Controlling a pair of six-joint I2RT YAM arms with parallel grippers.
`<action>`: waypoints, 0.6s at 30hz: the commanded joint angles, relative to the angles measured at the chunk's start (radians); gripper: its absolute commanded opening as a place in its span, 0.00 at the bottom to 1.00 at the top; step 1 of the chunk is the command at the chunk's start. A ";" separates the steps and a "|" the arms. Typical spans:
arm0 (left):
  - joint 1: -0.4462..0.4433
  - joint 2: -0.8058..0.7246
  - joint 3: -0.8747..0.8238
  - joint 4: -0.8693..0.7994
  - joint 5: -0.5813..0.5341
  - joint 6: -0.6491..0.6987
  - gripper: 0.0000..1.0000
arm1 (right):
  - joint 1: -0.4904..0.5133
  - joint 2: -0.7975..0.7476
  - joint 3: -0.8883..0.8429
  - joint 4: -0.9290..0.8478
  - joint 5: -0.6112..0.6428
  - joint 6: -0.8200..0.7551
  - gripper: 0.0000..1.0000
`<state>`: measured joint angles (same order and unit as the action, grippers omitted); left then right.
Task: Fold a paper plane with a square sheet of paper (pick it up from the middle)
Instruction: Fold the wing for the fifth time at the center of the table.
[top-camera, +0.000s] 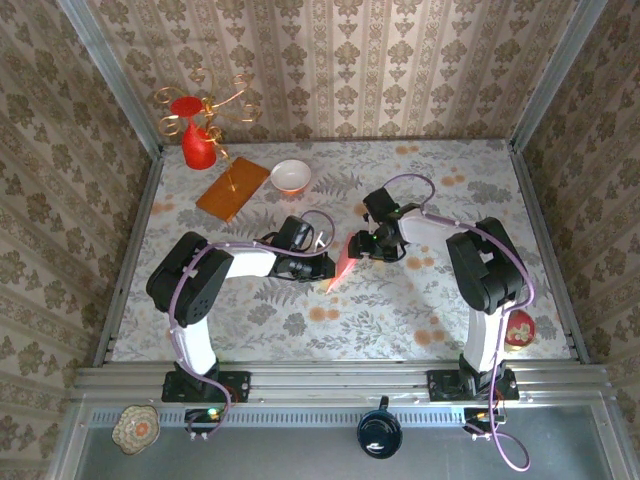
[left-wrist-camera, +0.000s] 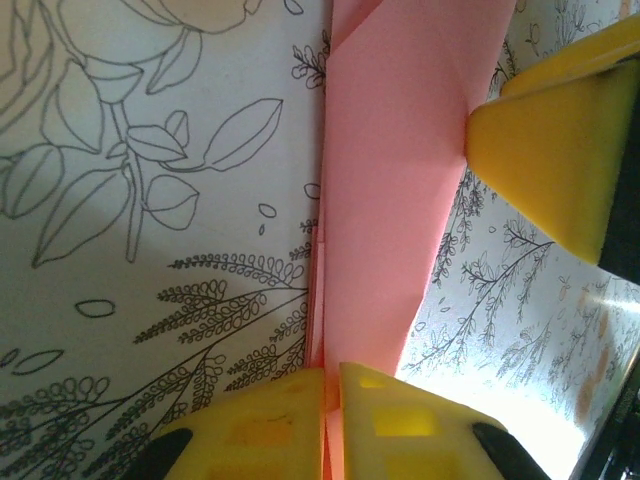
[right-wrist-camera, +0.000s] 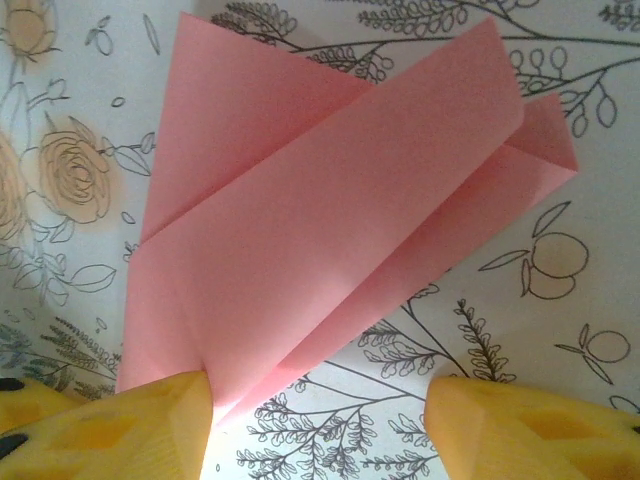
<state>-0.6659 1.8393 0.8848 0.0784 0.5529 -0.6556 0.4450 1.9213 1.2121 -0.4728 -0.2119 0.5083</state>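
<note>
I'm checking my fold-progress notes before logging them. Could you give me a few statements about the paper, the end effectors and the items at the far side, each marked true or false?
1. The pink paper lies as a flat, unfolded square. False: it is folded, with flaps overlapping.
2. The left end effector is pinched shut on an edge of the pink paper. True.
3. The right end effector is clamped shut. False: its fingers stand well apart, open.
4. In the top view, the white bowl sits just right of the wooden board. True.
</note>
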 joint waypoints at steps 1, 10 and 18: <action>-0.003 0.046 -0.017 -0.046 -0.036 -0.009 0.13 | 0.011 0.126 -0.028 0.010 0.104 0.028 0.63; -0.006 0.018 0.014 -0.072 -0.030 -0.002 0.13 | 0.024 0.167 0.001 -0.013 0.119 0.047 0.62; -0.009 -0.011 0.044 -0.106 -0.045 0.011 0.14 | 0.024 0.189 0.007 -0.025 0.127 0.062 0.62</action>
<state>-0.6682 1.8393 0.9104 0.0307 0.5385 -0.6548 0.4629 1.9659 1.2766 -0.5476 -0.1570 0.5579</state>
